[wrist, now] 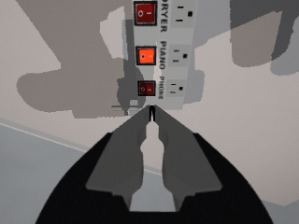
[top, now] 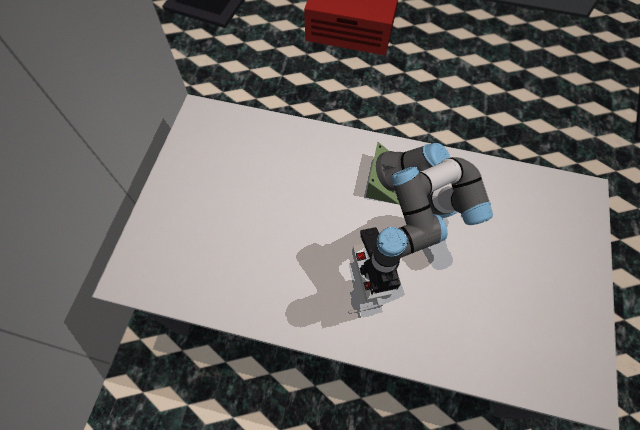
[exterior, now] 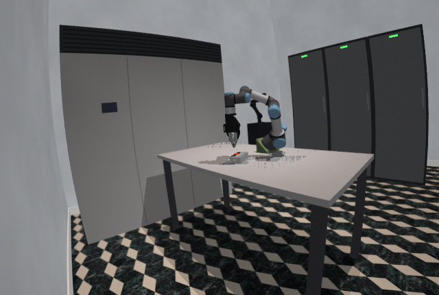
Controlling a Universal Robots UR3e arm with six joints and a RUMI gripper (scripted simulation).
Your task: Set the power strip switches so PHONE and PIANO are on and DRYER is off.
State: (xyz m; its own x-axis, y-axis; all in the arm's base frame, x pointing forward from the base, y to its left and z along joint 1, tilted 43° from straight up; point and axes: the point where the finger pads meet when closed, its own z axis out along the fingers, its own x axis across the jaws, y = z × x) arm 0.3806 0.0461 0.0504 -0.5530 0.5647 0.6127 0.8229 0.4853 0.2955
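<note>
The power strip lies face up on the table, near its front edge. PIANO switch glows bright — I judge it on. DRYER switch and PHONE switch look dark, so PHONE remains. My gripper — fingers pressed together, holding nothing — hovers just before PHONE.
</note>
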